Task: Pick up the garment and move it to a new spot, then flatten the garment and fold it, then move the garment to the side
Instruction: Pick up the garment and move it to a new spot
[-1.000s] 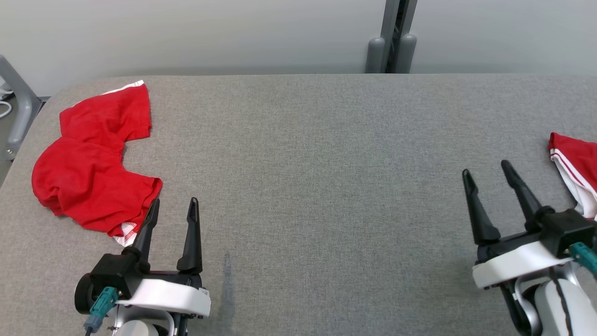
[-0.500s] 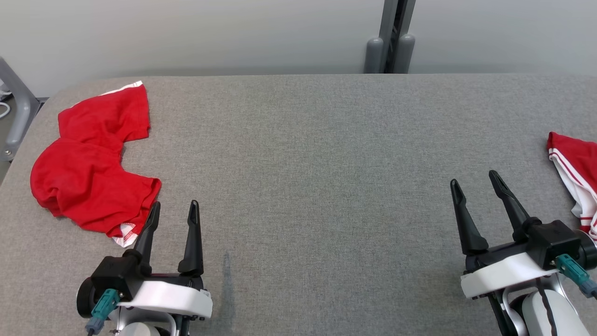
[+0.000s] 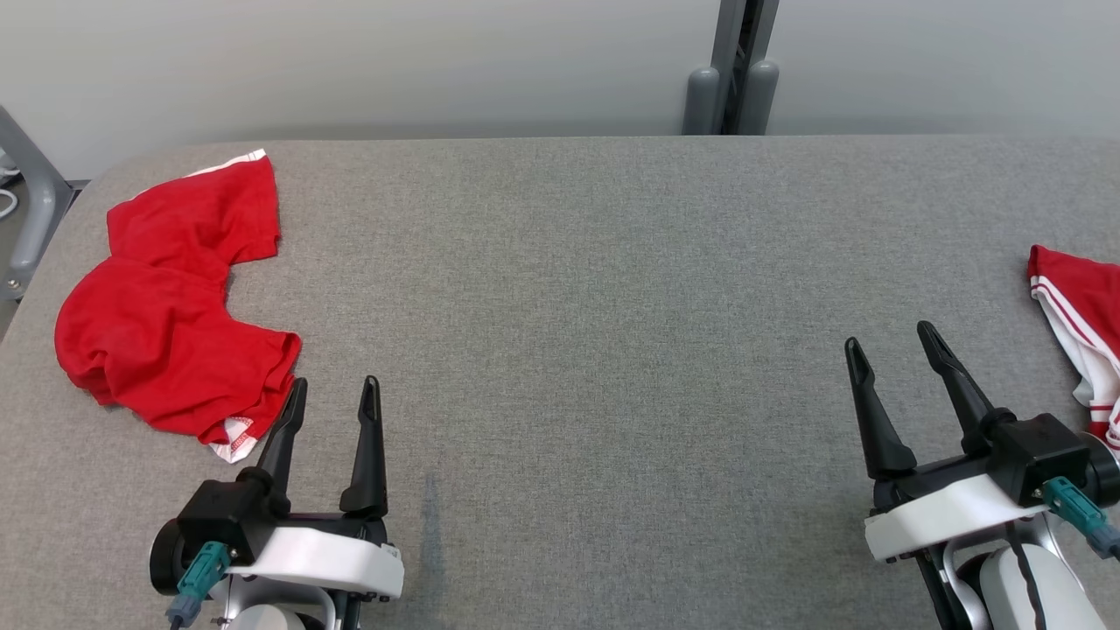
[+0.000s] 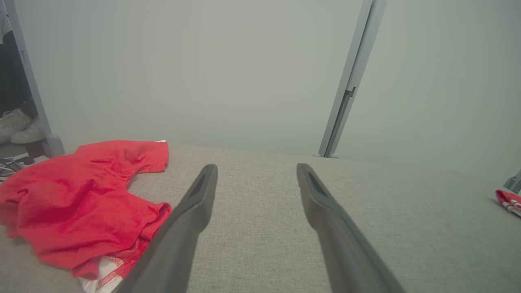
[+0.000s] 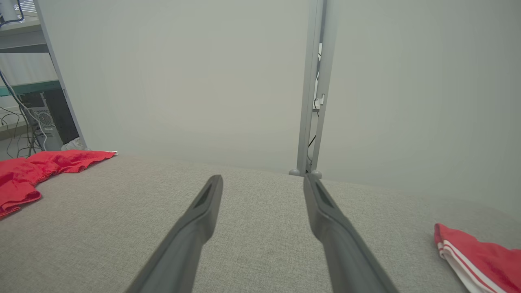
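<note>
1. Where the gray table (image 3: 569,289) rounds off at its far left, the red garment (image 3: 166,332) lies crumpled, a white-trimmed hem showing at its near corner.
2. The left gripper (image 3: 336,385) sits just beside that near corner, its 2 fingers spread with nothing between them.
3. The right gripper (image 3: 890,337) is well apart on the table's right side, its 2 fingers likewise spread and empty.
4. A striped garment (image 3: 1081,324), red with white bands, lies at the right edge, near the right gripper.
5. A pale wall (image 3: 350,61) and a gray post (image 3: 731,79) stand behind the table.
</note>
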Tool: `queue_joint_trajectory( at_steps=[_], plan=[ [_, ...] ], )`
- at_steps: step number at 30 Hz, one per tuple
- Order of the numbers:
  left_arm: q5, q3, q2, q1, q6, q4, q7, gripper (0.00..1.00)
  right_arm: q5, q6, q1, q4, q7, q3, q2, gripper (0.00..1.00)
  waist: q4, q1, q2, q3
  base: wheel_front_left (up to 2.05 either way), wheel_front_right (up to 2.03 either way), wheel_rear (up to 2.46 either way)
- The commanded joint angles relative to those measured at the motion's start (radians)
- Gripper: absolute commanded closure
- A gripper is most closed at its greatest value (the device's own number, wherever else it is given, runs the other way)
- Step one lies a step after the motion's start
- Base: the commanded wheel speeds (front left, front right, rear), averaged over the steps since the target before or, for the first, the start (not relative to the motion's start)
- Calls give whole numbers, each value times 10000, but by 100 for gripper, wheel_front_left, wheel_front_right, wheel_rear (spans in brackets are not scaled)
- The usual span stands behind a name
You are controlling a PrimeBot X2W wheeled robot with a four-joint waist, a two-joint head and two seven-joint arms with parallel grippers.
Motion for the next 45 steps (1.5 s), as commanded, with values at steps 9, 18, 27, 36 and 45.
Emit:
queue_joint_trajectory(
  at_steps=[9, 18, 27, 36, 45],
  plan=[
    [47, -60, 36, -107, -17, 35, 12, 0, 153, -3, -7, 48, -68, 54, -101, 0, -11, 0, 0, 5, 0, 0, 0],
    [62, -103, 36, -144, -13, 88, 12, 0, 127, -3, 0, 27, -68, 15, -98, 0, -9, 0, 0, 32, 0, 0, 0],
    [-82, -185, 39, -335, 94, 226, 12, 0, 93, -3, -63, -79, -66, 25, -180, 0, 363, 0, 0, 336, 0, 0, 0],
    [-452, -274, 38, -771, 289, 216, 12, 0, 213, -3, -389, -225, -67, 532, -424, 0, 1354, 0, 0, 981, 0, 0, 0],
    [-362, -26, 39, -523, 300, 256, 12, 0, 328, -3, -463, 6, -67, 969, -429, 0, 2405, 0, 0, 684, 0, 0, 0]
  ],
)
